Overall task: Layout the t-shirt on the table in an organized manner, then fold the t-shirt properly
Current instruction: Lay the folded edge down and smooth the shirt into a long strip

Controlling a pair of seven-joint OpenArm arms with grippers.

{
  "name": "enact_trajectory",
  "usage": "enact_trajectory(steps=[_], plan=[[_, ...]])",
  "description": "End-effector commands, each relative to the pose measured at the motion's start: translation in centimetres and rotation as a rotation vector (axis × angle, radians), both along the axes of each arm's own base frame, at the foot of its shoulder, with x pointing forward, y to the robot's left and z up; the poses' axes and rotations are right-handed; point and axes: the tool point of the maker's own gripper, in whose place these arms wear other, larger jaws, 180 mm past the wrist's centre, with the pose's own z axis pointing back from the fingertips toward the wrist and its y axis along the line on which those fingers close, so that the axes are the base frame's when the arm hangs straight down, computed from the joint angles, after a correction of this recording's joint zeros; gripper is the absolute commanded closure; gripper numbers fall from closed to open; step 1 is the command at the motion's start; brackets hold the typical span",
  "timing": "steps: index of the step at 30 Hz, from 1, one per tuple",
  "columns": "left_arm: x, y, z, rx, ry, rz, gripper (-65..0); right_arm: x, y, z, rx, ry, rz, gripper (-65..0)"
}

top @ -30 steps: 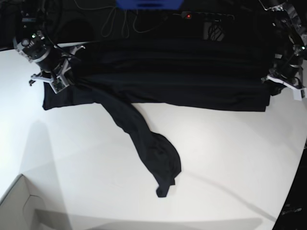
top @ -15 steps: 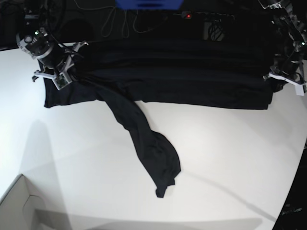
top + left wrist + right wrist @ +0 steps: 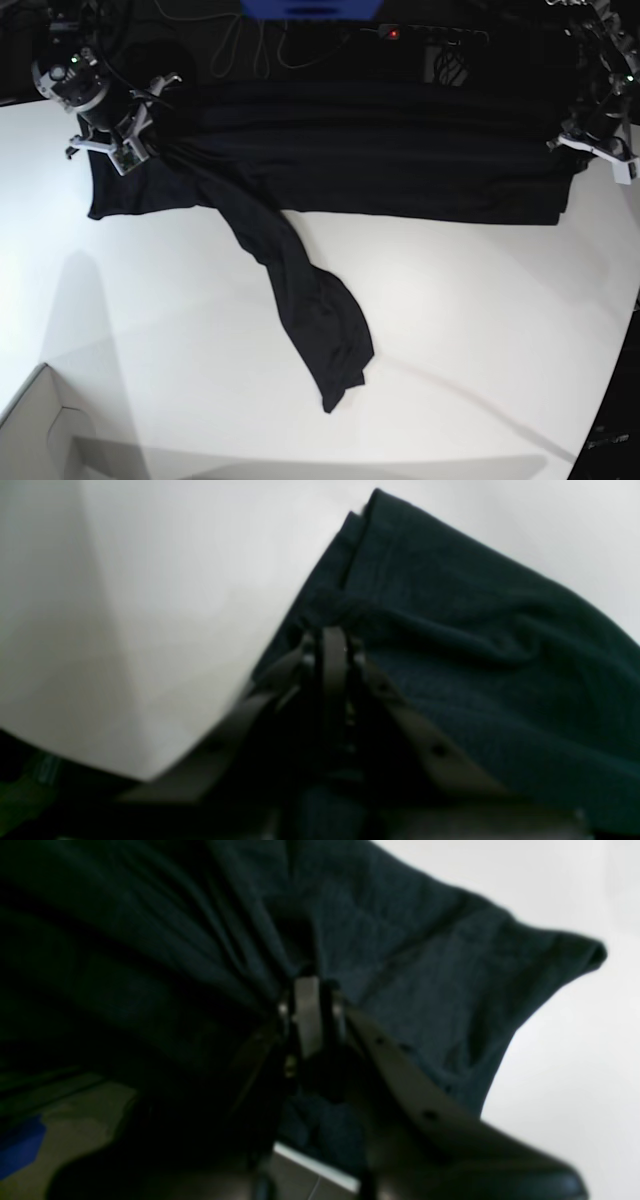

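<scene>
Both our left gripper (image 3: 565,146) and right gripper (image 3: 150,150) clench the black t-shirt (image 3: 400,190) — uneven pulling could skew its trailing sleeve.

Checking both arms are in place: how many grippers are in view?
2: the left gripper at the right side of the base view, the right gripper at its left.

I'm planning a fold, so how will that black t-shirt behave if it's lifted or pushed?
The t-shirt will probably hang floppy, since one narrow part trails bent across the table. It looks thin, so likely light for its size. Pushed, it may bunch rather than slide flat, given the ridges already showing in the right wrist view.
</scene>
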Motion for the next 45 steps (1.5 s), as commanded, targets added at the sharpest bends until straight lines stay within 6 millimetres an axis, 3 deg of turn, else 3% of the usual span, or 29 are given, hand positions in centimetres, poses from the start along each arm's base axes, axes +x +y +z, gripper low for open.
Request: enact_trajectory(steps=[1,12,19,23,29,37,45], plan=[[0.7,0.8,1.3,0.027,-0.041,0.001,0.0,0.4,-0.3,0.8,-0.003,-0.029,-0.002,0.0],[-0.5,0.5,-1.3,-0.030,0.015,0.031,-1.0,-0.2,-0.8,0.2,-0.030,0.014,-0.008,0.0],[-0.6,0.5,-1.5,-0.034,0.018,0.033,-22.1,-0.3,-0.9,0.2,-0.035,0.019,-0.008,-19.9],[-0.4,0.4,-1.4,-0.037,0.013,0.034,-24.0,-0.2,-1.2,0.3,-0.036,0.011,-0.021,-28.2],[0.7,0.2,-1.2,-0.048,-0.011,0.038,-24.0,0.1,-1.6,0.2,-0.035,0.009,-0.036,-28.4],[1.8,-0.2,-3.5,-0.133,0.011,0.075,-24.0,2.6,-1.6,-0.4,0.006,-0.013,-0.074,-28.5],[2.3,-0.3,-3.6,-0.144,0.004,0.079,-24.0,4.4,-3.5,-2.8,0.020,0.038,-0.117,-28.6]])
